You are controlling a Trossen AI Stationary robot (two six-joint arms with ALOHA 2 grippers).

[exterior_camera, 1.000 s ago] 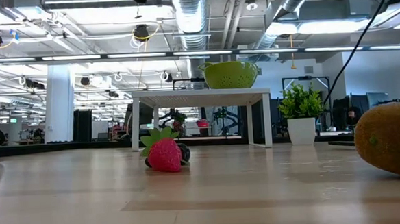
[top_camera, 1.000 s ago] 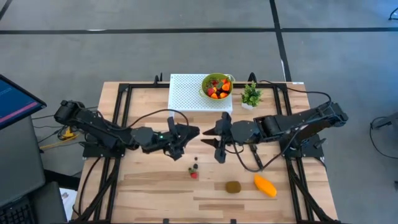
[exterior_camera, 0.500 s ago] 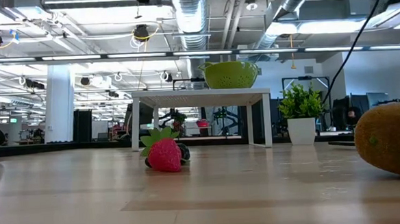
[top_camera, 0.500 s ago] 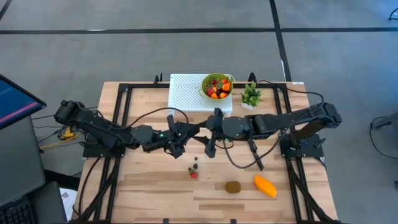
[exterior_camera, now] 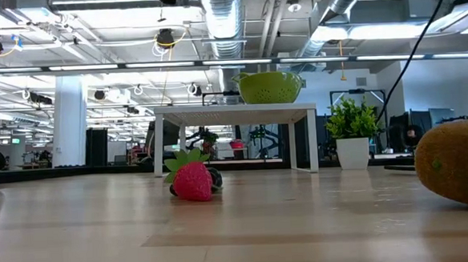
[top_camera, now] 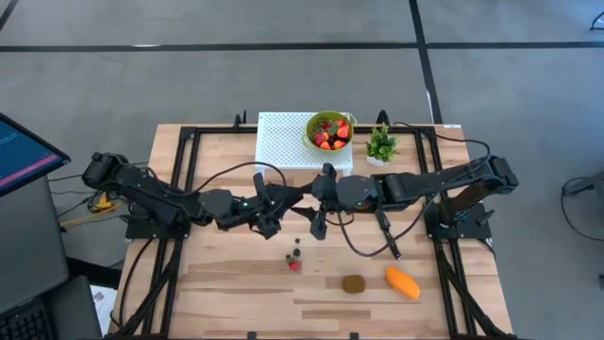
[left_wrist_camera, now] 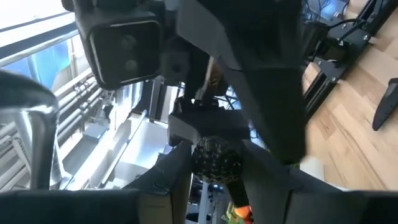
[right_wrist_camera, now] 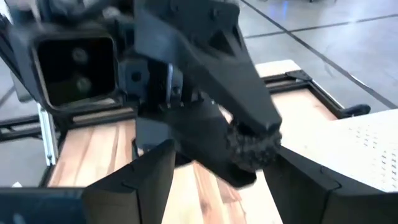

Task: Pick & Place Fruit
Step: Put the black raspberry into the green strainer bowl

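My left gripper [top_camera: 286, 203] hangs over the table's middle, shut on a dark blackberry [left_wrist_camera: 216, 159]. My right gripper [top_camera: 318, 205] faces it, open. Its two fingers [right_wrist_camera: 146, 177] stand on either side of the blackberry [right_wrist_camera: 254, 147] without touching it. On the table near the front lie a red strawberry [top_camera: 294, 266] with small dark berries [top_camera: 296, 253] beside it, a brown kiwi [top_camera: 354, 283] and an orange mango [top_camera: 403, 282]. A green bowl [top_camera: 329, 132] with fruit stands on a white perforated stand [top_camera: 283, 142] at the back. My left gripper pinches the blackberry [left_wrist_camera: 217, 152] between its two fingertips [left_wrist_camera: 177, 167]. The fingers reach about level from the table's left. The berry is lifted clear, high above the table top.
A small green potted plant [top_camera: 381, 144] stands right of the bowl. A slim black knife [top_camera: 389, 243] lies right of centre. Black frame rails [top_camera: 179, 189] run along both sides. Bare wood lies along the near edge, left of the strawberry.
My right gripper has moved toward the table's left, up to my left gripper and the blackberry, and its fingers have opened wider. My left gripper has kept still with the berry.
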